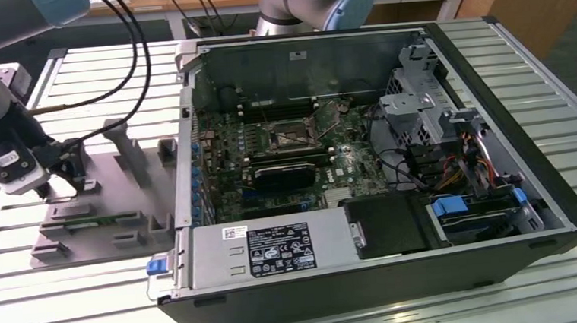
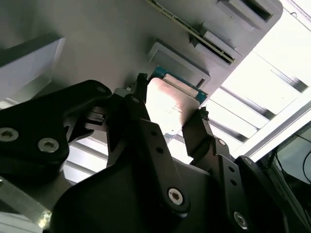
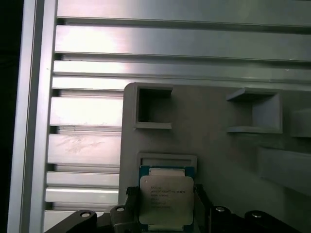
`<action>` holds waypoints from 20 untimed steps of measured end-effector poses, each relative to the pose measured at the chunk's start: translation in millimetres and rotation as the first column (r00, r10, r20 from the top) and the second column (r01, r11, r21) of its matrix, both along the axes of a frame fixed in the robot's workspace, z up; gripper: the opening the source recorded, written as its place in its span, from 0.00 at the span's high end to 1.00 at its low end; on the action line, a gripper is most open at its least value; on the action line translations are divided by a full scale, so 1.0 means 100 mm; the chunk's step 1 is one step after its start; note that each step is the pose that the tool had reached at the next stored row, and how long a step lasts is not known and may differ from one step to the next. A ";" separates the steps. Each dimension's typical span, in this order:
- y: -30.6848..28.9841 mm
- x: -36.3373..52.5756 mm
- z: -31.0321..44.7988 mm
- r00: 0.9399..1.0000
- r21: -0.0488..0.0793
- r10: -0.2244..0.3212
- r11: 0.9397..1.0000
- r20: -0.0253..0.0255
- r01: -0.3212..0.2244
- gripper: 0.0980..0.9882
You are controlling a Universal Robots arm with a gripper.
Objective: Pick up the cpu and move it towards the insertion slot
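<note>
The cpu (image 3: 166,198), a flat square chip with a pale metal top and a blue-green edge, sits between the two black fingers of the end effector (image 3: 165,193), one finger against each of two opposite sides; the end effector (image 2: 171,99) is thus clenched on the cpu (image 2: 170,104). In both wrist views the chip lies directly in front of a shallow square pocket (image 3: 167,159) of a grey fixture plate (image 3: 218,145); whether it touches the pocket floor cannot be told. In the exterior view the end effector (image 1: 52,189) hangs over the far corner of that fixture plate (image 1: 121,238), at the exterior view's left, and a thin green memory stick (image 1: 100,219) lies nearer the camera on the same plate. The plate rests on a slatted aluminium worktop (image 1: 75,298). The insertion slot (image 1: 289,135), a silvery square frame with a dark centre, lies well apart, on the motherboard inside the open computer case (image 1: 532,152) at the exterior view's right.
</note>
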State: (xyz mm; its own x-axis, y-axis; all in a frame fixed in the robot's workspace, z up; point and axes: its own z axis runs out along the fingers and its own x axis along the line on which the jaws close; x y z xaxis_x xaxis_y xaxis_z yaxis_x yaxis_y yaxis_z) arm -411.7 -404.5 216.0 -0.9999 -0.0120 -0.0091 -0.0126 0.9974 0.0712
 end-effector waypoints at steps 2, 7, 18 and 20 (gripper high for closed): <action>0.000 0.000 0.049 1.000 0.000 0.000 1.000 0.000 0.000 0.51; 0.000 0.000 0.169 1.000 0.000 0.000 1.000 0.000 0.000 0.51; 0.000 0.000 0.419 1.000 0.000 0.000 1.000 0.000 0.000 0.51; 0.001 0.000 0.464 1.000 0.000 0.000 1.000 0.000 0.000 0.51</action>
